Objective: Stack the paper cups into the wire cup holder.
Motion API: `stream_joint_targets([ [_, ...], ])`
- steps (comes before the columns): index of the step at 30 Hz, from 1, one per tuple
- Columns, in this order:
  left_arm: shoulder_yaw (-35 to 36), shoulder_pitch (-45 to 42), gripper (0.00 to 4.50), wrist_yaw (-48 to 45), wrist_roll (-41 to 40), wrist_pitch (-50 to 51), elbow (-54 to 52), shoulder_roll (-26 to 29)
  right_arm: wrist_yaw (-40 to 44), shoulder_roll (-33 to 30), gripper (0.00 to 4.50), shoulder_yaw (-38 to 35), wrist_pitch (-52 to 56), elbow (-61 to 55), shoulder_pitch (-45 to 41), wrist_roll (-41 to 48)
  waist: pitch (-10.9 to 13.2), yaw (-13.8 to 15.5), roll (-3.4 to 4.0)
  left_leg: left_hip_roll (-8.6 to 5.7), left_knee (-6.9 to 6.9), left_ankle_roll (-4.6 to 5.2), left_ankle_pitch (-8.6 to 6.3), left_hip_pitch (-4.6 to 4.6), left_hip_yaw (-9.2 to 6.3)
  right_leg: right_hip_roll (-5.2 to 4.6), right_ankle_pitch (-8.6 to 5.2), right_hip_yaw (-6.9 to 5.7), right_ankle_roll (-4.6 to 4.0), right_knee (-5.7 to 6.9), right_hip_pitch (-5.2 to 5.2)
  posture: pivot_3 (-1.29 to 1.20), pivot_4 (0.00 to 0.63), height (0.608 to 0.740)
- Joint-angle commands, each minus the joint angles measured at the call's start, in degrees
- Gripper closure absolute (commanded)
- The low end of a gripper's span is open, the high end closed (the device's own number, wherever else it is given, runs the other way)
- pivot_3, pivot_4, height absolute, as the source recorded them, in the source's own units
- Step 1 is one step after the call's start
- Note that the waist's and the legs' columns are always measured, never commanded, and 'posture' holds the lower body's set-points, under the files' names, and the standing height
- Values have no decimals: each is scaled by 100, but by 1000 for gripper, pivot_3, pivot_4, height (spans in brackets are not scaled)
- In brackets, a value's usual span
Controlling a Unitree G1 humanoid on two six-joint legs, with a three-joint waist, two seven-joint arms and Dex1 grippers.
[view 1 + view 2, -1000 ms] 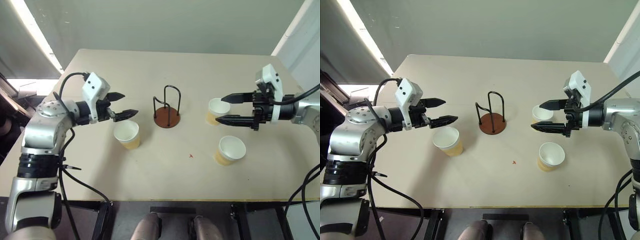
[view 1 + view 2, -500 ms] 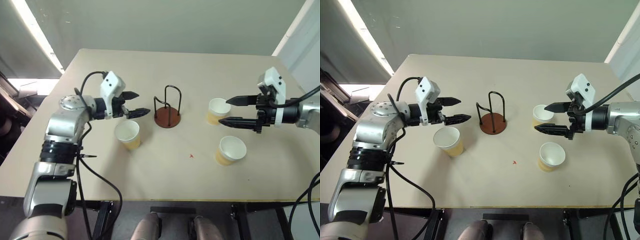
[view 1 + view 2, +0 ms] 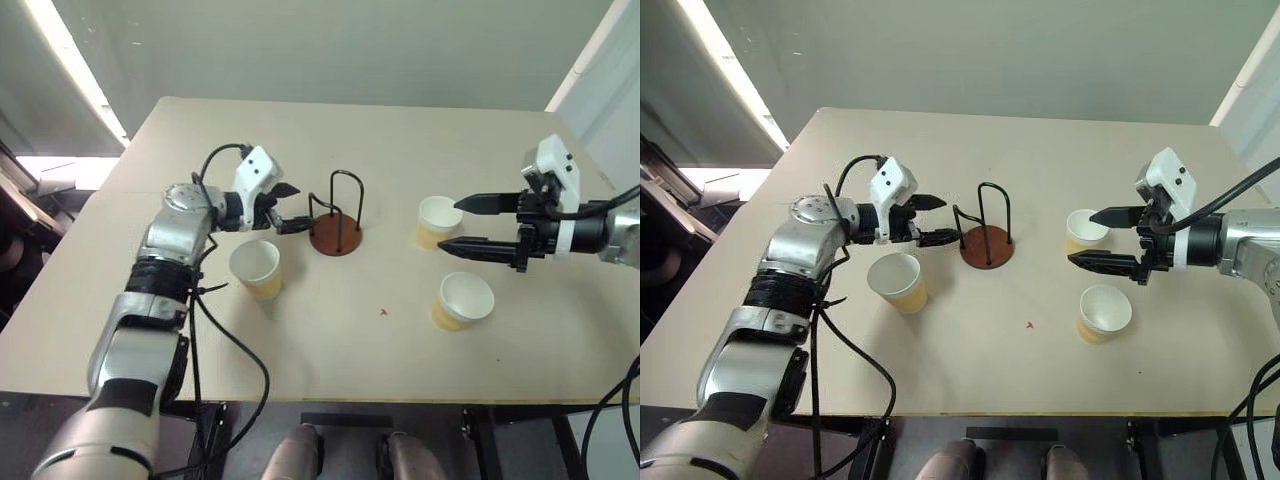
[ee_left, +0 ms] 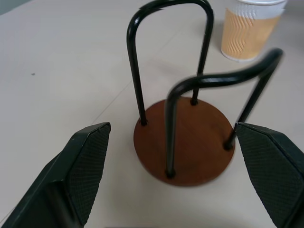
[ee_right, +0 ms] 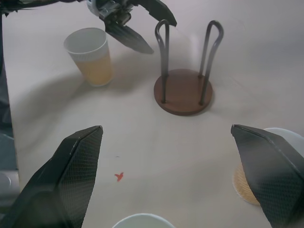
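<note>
Left gripper (image 3: 291, 208) gaping wide and empty beside the holder (image 3: 334, 236) mid-table, right gripper (image 3: 458, 224) spread wide in front of a cup (image 3: 436, 222), partly hiding it, two more cups (image 3: 256, 269) (image 3: 462, 300) standing nearer the front edge.

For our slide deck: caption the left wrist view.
Open left end effector faces the empty wire cup holder, a paper cup beyond.
</note>
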Motion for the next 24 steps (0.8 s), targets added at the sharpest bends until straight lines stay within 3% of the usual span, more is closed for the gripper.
stream_joint_targets([
  [1, 91, -265, 0, 94, 94, -275, 221, -127, -72, -148, 16, -282, -1, -199, -25, 103, 0, -2, 0, 0, 0, 0, 0, 0, 0, 0, 0, 0, 0, 0, 0, 0, 150, 740],
  [5, 105, -338, 0, 99, 136, -401, 424, -240, -112, -158, 16, -281, 5, -218, -20, 127, 0, -3, 0, 0, 0, 0, 0, 0, 0, 0, 0, 0, 1, 0, 0, 0, 150, 740],
  [8, 144, -384, 582, 30, 120, -415, 529, -296, -118, -186, 0, -279, -42, -185, 10, 106, 0, 0, 0, 0, 0, 0, 0, 0, 0, 0, 0, 0, 1, 0, -1, 0, 150, 740],
  [19, 242, -479, 4481, -126, 111, -464, 681, -250, -178, -217, 0, -291, -143, -110, 62, 64, 0, 3, 0, -1, 1, 1, 1, -1, 1, 0, -1, 0, 2, 0, -1, 0, 150, 740],
  [24, 272, -479, 4481, -289, 14, -359, 539, -372, -181, -247, 0, -320, -161, -108, 90, 63, 0, 8, 0, -2, 2, 2, 1, -2, 1, 0, 0, 0, 3, -1, -1, 0, 150, 740],
])
